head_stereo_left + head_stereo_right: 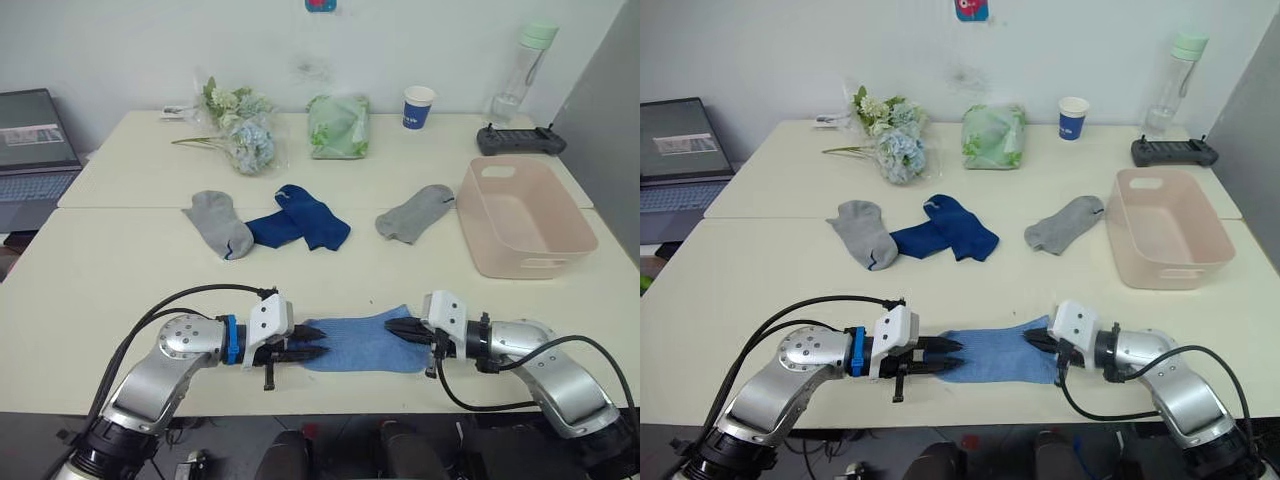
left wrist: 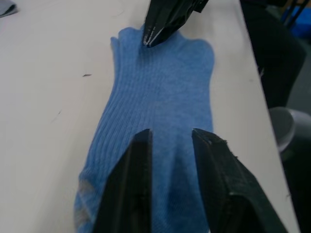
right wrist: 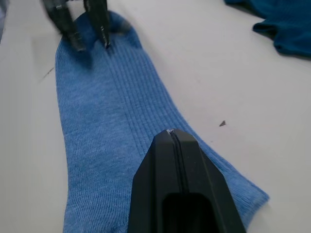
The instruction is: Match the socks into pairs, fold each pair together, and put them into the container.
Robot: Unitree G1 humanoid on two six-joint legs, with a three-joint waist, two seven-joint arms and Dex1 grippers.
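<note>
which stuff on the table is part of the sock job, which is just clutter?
Job: light blue sock between left gripper and right gripper; two grey socks; navy socks; pink tub.

Clutter: flowers, green bundle, paper cup, bottle, controller, laptop.

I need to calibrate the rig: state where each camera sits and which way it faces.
Left and right eye views: head, facing forward and down the table; both arms show.
Left wrist view: along the open left gripper over the light blue sock.
Right wrist view: along the shut right gripper over that sock.
Shared: sock and opposite gripper.
</note>
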